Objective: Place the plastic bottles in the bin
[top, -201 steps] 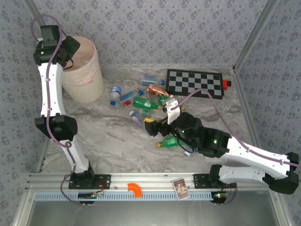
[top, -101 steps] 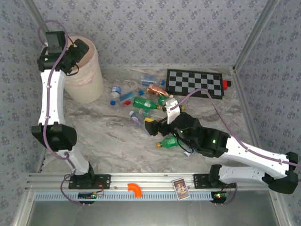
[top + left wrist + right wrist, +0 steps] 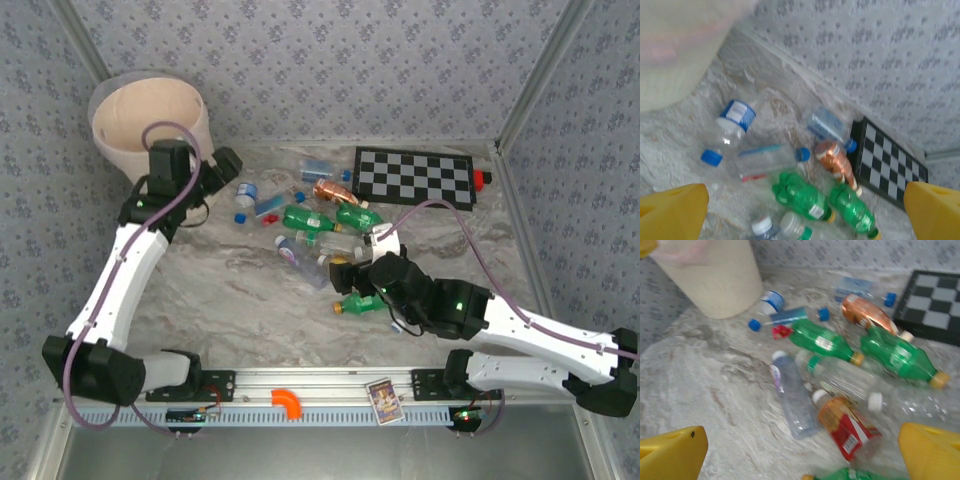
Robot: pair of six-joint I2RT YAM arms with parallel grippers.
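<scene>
Several plastic bottles (image 3: 305, 218) lie in a heap mid-table: green ones (image 3: 800, 195), a copper-orange one (image 3: 835, 157), clear ones with blue caps (image 3: 732, 125), a red-labelled one (image 3: 847, 427) and a bluish clear one (image 3: 790, 395). One more green bottle (image 3: 362, 303) lies under my right arm. The beige bin (image 3: 150, 120) stands at the far left. My left gripper (image 3: 218, 172) hangs open and empty beside the bin, facing the heap (image 3: 803, 212). My right gripper (image 3: 358, 258) is open and empty high above the red-labelled bottle (image 3: 802, 452).
A black-and-white checkerboard (image 3: 415, 178) lies at the back right, touching the heap. Clear bottles with blue caps (image 3: 240, 215) lie near the bin. Patterned walls close in the back and sides. An orange hook (image 3: 287, 402) and a card (image 3: 383, 400) sit on the front rail.
My left arm has swung from above the bin to beside it, and its jaws have spread wider. My right gripper has shifted slightly right over the heap.
</scene>
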